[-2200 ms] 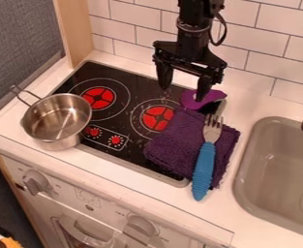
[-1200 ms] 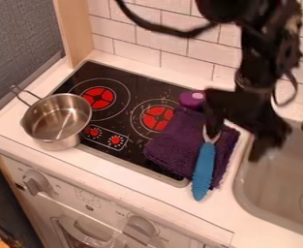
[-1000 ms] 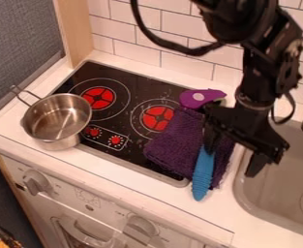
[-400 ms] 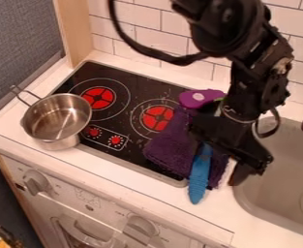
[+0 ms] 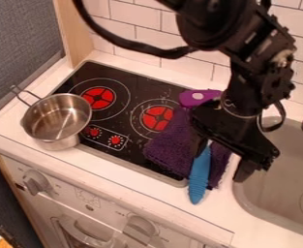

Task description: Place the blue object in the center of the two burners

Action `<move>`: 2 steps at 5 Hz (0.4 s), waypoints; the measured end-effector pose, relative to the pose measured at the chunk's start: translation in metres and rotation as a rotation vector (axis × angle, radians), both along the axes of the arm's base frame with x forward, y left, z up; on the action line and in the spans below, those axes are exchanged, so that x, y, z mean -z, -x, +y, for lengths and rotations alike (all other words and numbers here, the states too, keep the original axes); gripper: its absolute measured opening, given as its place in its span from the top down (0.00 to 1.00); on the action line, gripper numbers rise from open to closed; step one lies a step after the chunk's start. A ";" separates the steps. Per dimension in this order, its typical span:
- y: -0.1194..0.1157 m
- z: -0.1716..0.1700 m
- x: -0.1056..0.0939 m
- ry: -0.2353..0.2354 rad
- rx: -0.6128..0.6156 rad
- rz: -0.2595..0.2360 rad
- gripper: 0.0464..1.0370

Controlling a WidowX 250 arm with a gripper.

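Holds the black gripper [image 5: 218, 167] over the purple cloth [image 5: 168, 151], with fingers spread wide apart, near the blue-handled fork [image 5: 199, 176], lying on this cloth, with handle end past its edge.

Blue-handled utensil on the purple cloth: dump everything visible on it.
The blue-handled utensil has a long, ribbed handle that looks like rubber or plastic. It lies lengthwise over the purple cloth, its lower end rounded and extending past the cloth's edge over the white counter. The head end is hidden behind the open gripper, one finger of which is at the handle's upper part; whether they touch isn't clear.
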State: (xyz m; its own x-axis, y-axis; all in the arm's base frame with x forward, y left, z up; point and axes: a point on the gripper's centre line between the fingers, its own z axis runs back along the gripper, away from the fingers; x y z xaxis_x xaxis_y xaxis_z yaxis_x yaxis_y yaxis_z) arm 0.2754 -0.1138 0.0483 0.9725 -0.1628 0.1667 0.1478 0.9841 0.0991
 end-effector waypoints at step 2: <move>-0.006 0.009 0.017 -0.014 -0.041 0.062 0.04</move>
State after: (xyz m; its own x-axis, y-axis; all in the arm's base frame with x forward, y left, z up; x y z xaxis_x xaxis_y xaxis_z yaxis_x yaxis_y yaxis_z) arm 0.2814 -0.1050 0.0314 0.9868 -0.1242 0.1037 0.1134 0.9880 0.1046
